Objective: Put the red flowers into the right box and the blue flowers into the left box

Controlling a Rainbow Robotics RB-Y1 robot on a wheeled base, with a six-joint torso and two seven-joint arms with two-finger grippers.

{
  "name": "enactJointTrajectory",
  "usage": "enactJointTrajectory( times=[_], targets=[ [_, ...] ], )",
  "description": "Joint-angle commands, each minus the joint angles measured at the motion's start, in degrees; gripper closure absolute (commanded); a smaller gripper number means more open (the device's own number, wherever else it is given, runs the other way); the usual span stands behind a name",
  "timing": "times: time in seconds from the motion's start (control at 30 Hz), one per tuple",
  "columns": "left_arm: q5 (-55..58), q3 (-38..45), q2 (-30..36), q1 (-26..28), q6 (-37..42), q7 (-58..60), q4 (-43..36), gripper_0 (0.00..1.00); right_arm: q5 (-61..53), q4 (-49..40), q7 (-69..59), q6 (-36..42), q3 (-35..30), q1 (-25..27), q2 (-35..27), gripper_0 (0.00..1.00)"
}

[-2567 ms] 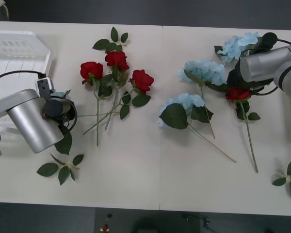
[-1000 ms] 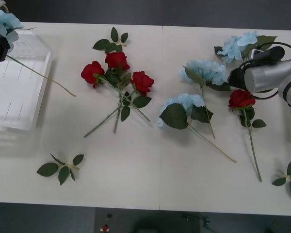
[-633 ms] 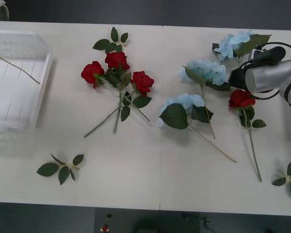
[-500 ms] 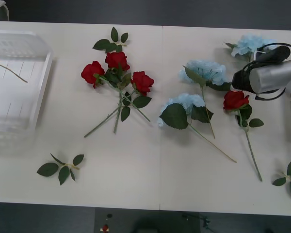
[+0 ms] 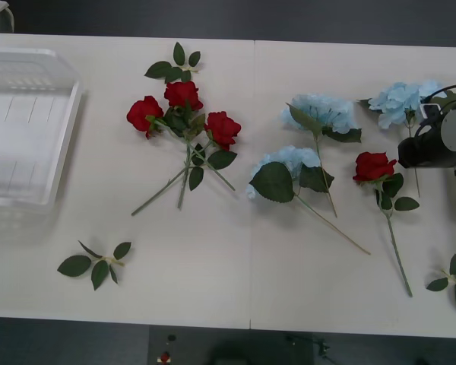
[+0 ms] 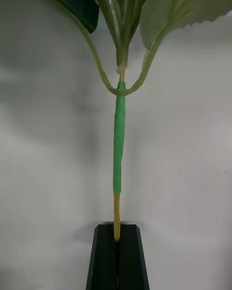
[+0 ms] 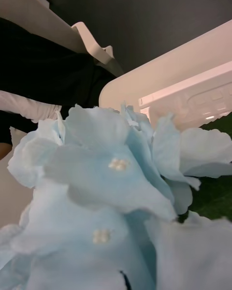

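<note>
Right pincer (image 6: 116,251) at bench (image 5: 213,281) 3 o'clock edge — pressed together on blue flower (image 5: 399,100) stem. Left pincer state: cannot tell — blue bloom (image 7: 111,183) up close.

My right gripper (image 6: 117,241): matt black fingers (image 6: 104,258) pinch thin stem (image 6: 118,140), part smooth green wrap, part bare yellow. Blue flowers (image 5: 319,111): soft cloth-like petals, tiny pearly centres. Red flowers (image 5: 184,94): velvety-looking fabric. Left box (image 5: 64,122): white, translucent, glossy plastic. Table (image 5: 213,266): smooth matt off-white. My right arm (image 5: 454,133): brushed silver metal look.
</note>
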Motion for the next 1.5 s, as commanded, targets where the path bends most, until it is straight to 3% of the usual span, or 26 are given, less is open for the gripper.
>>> enactJointTrajectory(
  times=[0.03, 0.2, 0.63, 0.67, 0.7, 0.73, 0.77, 0.9, 0.97, 1.03, 1.07, 1.23, 1.37, 1.5],
  targets=[
    [1.03, 0.61, -0.29, 0.48, -1.25, -2.66, -0.96, 0.12, -0.73, -4.58, 6.21, 0.21, 0.40, 1.68, -4.21, 1.00],
    [2.62, 0.61, -0.29, 0.48, -1.25, -2.66, -0.96, 0.01, -1.79, -10.47, 6.03, 0.12, 0.40, 3.96, -6.76, 1.00],
    [16.94, 0.61, -0.38, 3.03, -0.89, -1.51, -0.96, 0.00, -4.86, -17.77, 4.89, -0.41, 0.14, 6.95, -10.62, 1.00],
    [18.61, 0.61, -0.29, 3.64, -0.89, -1.34, -0.87, 0.00, -5.04, -17.68, 4.71, -0.67, 0.14, 6.95, -10.71, 0.95],
    [19.32, 0.70, -0.29, 4.08, -0.89, -1.08, -0.87, 0.00, -5.04, -17.59, 4.54, -0.85, 0.14, 6.95, -10.62, 0.75],
    [21.42, 0.70, -0.38, 5.23, -0.81, 0.16, -0.87, 0.00, -5.22, -17.33, 4.36, -1.38, 0.14, 6.95, -10.62, 0.23],
    [23.89, 0.70, -0.38, 6.90, -0.81, 1.83, -0.87, 0.00, -5.30, -17.33, 4.18, -1.82, 0.14, 6.95, -10.62, 0.00],
    [28.54, -0.97, -4.95, 9.44, -4.06, 4.37, 2.29, 0.00, -5.74, -16.80, 3.83, -1.90, -0.30, 6.95, -10.62, 0.00],
    [29.95, -2.29, -7.59, 11.03, -9.24, 4.11, 3.96, 0.00, -5.92, -16.45, 3.66, -1.90, -0.65, 6.95, -10.71, 0.00],
    [28.54, -4.13, -9.78, 11.82, -21.90, 2.00, 5.63, 0.00, -6.18, -16.10, 3.57, -1.90, -1.53, 6.95, -10.71, 0.00],
    [28.02, -4.31, -9.78, 11.64, -23.75, 1.12, 5.90, 0.00, -6.27, -15.92, 3.48, -1.90, -1.80, 6.86, -10.71, 0.00],
    [31.36, -3.25, -6.88, 10.50, -13.02, -0.37, 4.49, 0.00, -6.97, -15.22, 3.22, -0.85, -5.58, 6.95, -11.33, 0.00],
    [29.42, -1.76, -6.71, 10.23, -12.67, -0.90, 4.05, 0.00, -7.33, -13.63, 3.31, 1.88, -10.32, 6.95, -11.41, 0.00],
    [30.39, 1.49, -6.18, 8.65, -4.15, -0.99, 2.47, 0.00, -8.29, -12.23, 3.57, 3.11, -13.66, 6.86, -11.33, 0.00]
  ],
)
